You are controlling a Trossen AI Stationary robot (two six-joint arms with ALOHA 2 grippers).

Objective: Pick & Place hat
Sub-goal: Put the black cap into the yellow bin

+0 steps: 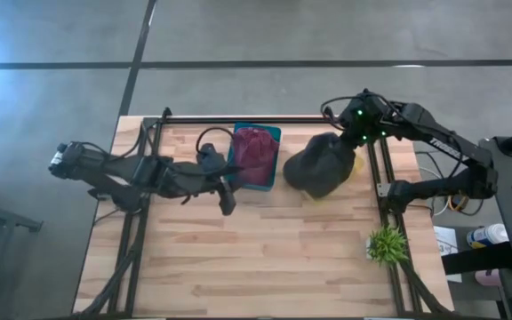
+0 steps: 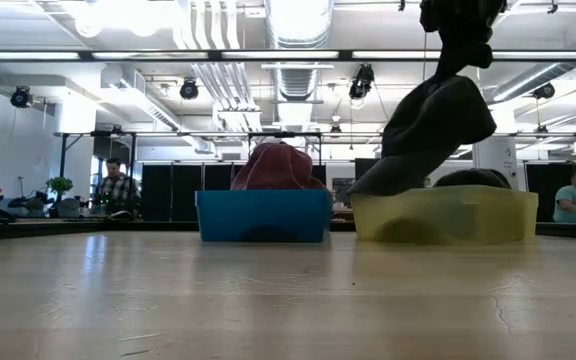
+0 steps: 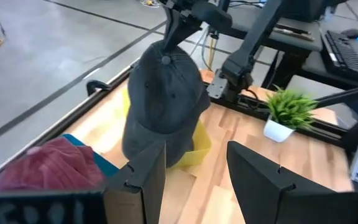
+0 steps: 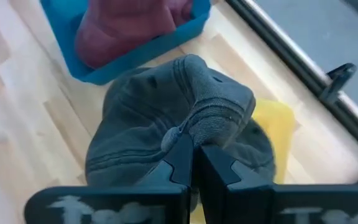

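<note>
We see the right gripper (image 4: 194, 163) clenched on a fold of the grey hat (image 4: 166, 124), which hangs below it over the yellow bin (image 1: 352, 165) near the worktop's (image 1: 265, 258) far right edge. Beside it the blue bin (image 1: 268, 182) holds a maroon hat (image 1: 254, 151). The left gripper (image 3: 194, 180) hovers with fingers spread just left of the blue bin.

Hat (image 1: 320, 165) is showing dark grey w/ tonal stitched seams. Bin under it (image 2: 446, 215) is reading pale yellow, translucent. Second bin (image 1: 268, 158) is showing blue/teal, holding maroon fabric (image 1: 253, 153). Tabletop (image 1: 265, 258) is presenting light wood planks. Small plant (image 1: 387, 244) is showing green, white pot.
</note>
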